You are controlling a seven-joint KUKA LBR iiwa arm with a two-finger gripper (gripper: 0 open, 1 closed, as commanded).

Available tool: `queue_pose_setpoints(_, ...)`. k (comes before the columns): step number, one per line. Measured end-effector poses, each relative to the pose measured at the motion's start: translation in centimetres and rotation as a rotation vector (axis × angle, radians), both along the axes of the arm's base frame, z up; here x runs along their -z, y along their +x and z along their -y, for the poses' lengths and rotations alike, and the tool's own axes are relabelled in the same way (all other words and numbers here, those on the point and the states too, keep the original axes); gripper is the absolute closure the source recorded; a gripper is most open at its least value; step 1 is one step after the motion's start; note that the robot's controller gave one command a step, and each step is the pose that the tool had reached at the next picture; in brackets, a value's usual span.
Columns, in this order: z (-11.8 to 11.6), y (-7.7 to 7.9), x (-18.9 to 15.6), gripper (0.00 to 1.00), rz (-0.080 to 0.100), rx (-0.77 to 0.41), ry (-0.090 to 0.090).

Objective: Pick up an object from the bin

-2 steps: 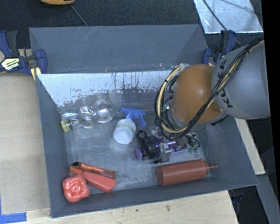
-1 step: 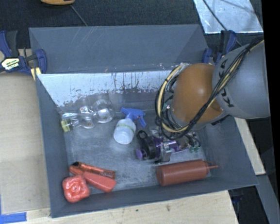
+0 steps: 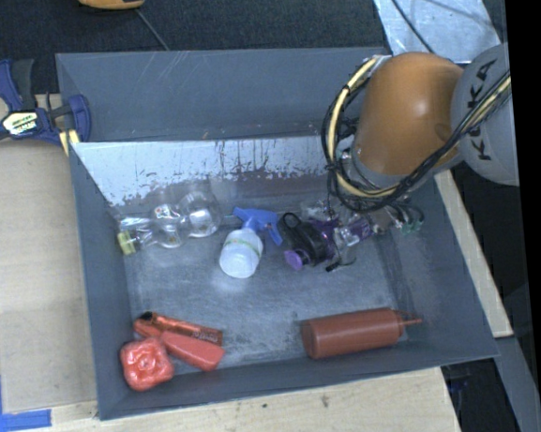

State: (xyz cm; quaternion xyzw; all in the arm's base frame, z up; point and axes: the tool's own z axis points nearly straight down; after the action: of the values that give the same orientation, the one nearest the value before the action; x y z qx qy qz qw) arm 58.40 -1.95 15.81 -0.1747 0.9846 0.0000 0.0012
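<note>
1 pincer (image 3: pixel 339 244) beside purple-black object (image 3: pixel 303 243)

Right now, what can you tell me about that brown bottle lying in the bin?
The brown bottle is a reddish-brown cylinder, plastic by its look, with a thin red nozzle. It lies on its side on the bin floor, close along the near wall, right of middle, nozzle pointing right. No other thing touches it.
</note>
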Motion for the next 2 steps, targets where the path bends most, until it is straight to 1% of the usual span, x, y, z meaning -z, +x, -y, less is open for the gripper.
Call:
queue_pose_setpoints(1, 0.0, 0.0, 0.0, 1.00, 0.000, 0.000, 0.000)
queue_pose_setpoints(2, -0.1, 2.8, -9.5, 1.00, 0.000, 0.010, 0.000)
